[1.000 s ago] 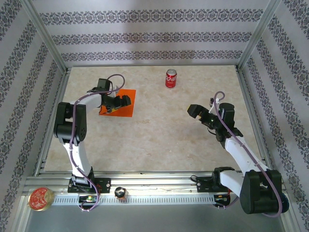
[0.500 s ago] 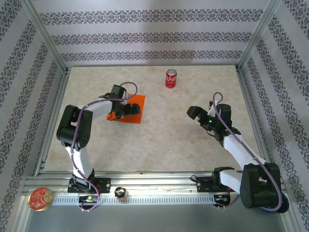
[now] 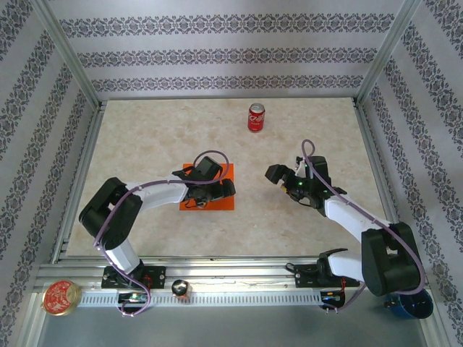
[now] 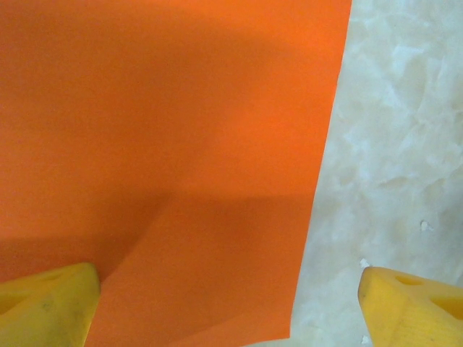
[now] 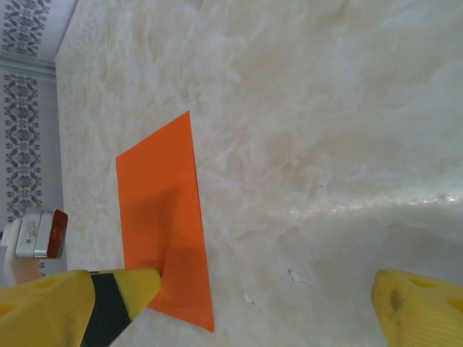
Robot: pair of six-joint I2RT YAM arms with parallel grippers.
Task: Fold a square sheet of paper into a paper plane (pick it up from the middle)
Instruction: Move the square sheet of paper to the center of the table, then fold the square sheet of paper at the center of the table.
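Both grippers are spread wide, holding nothing. Left gripper (image 4: 228, 289) hangs low over the paper (image 4: 181, 144), which lies flat mid-table; one finger (image 4: 47, 303) is above the sheet, perhaps brushing it, the other off its edge. Right gripper (image 3: 278, 176) hovers near, aimed at it.

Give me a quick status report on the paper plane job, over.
Left gripper open over the orange sheet, straddling its edge. Right gripper open, beside the sheet. Sheet flat, unfolded. Soda can well clear.
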